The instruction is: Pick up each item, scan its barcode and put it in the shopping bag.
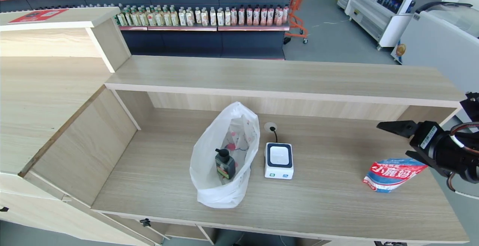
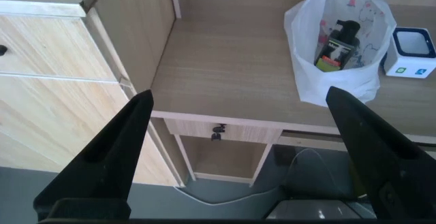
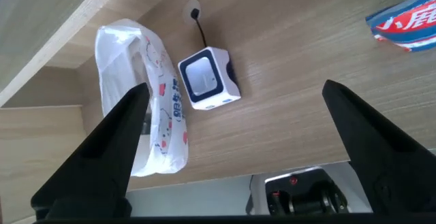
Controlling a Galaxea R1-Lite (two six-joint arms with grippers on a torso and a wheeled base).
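Right gripper (image 1: 393,139) is spread wide, nothing in it, hanging over the right end of the counter (image 1: 322,205). The pouch (image 1: 391,173) lies flat on the counter just on the near side of it. I can't tell if the lower finger touches it, and the gripper body hides the pouch's right edge. In the right wrist view the pouch (image 3: 407,21) is cut off.

Left gripper (image 2: 240,93) is also wide open and empty, off the near-left edge.

The shopping bag (image 1: 209,163) stands left of centre with the scanner (image 1: 278,160) just to its right. A pump bottle (image 1: 225,163) sits inside the bag, its base blurred by the film.
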